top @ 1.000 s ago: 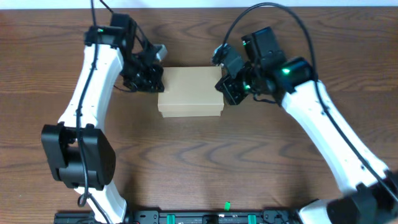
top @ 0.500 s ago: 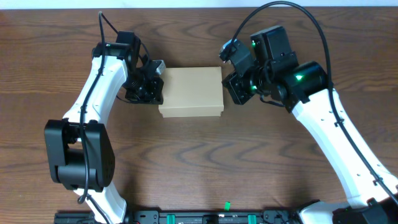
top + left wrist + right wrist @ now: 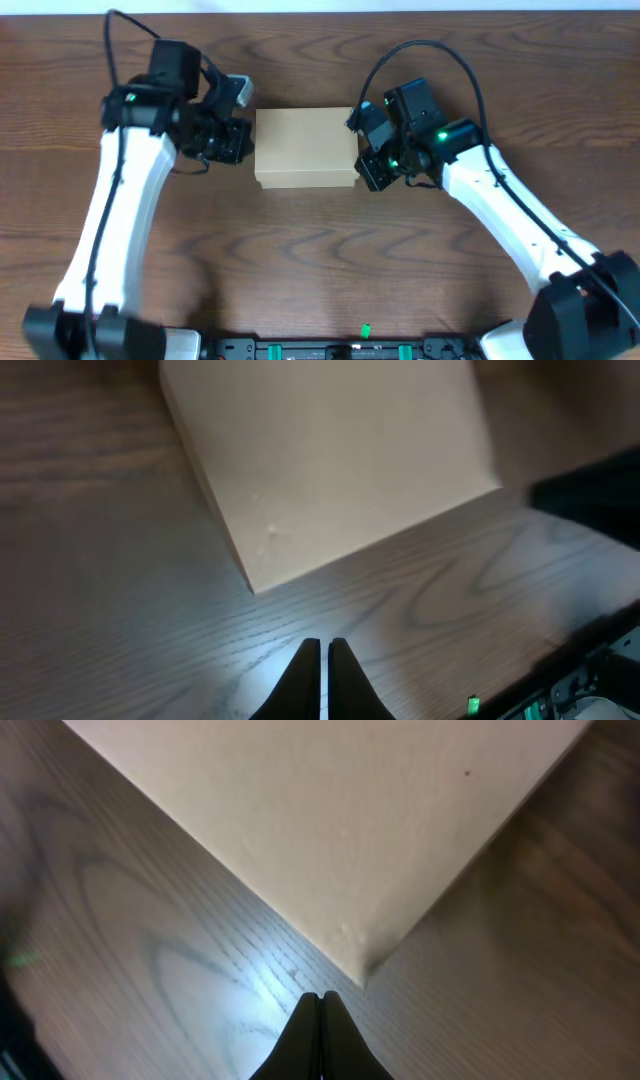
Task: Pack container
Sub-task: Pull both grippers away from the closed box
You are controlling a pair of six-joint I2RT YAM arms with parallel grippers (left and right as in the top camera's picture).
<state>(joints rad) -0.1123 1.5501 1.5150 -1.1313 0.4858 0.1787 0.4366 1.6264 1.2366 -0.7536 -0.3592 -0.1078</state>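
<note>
The container [image 3: 305, 147] is a plain tan cardboard box lying closed, lid on top, in the middle of the wooden table. It also shows in the left wrist view [image 3: 330, 460] and the right wrist view [image 3: 330, 820]. My left gripper [image 3: 240, 143] is shut and empty, just off the box's left end; its tips [image 3: 324, 647] hover over bare wood near a box corner. My right gripper [image 3: 366, 160] is shut and empty at the box's right end; its tips [image 3: 320, 998] are just short of a box corner.
The dark brown wooden table [image 3: 320, 260] spreads all round the box. A black rail with a green light [image 3: 365, 329] runs along the front edge.
The left arm has pulled back to the left, a little away from the box's left end. The right gripper has dropped slightly along the right end. The box has stayed in place.
</note>
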